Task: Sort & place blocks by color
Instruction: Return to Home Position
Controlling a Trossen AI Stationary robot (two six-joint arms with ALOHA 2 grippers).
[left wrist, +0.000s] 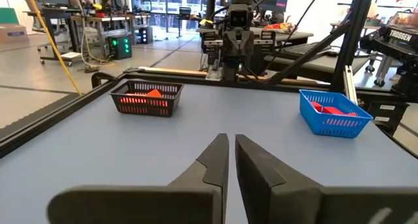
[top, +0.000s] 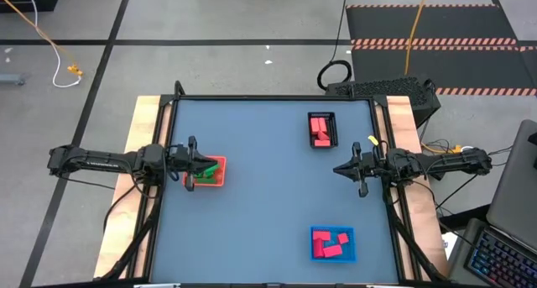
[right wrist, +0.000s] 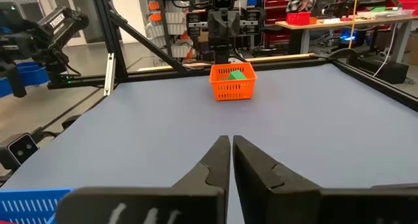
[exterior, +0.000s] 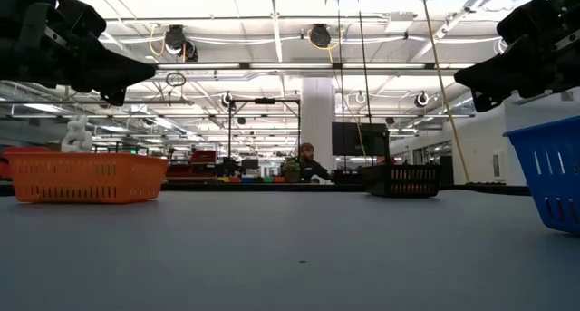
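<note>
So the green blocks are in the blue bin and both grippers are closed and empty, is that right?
Not quite. The green blocks sit in the orange bin, as the high view shows; the blue bin holds red blocks. The left gripper and right gripper are closed and empty.

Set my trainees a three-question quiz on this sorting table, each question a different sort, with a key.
1. True or false: the green blocks lie in the orange tray.
2. Fill in: the blocks in the blue tray are ___.
3. Which tray is nearest the right gripper? A black tray; B blue tray; C orange tray.
Key: 1 true; 2 red; 3 A.
</note>
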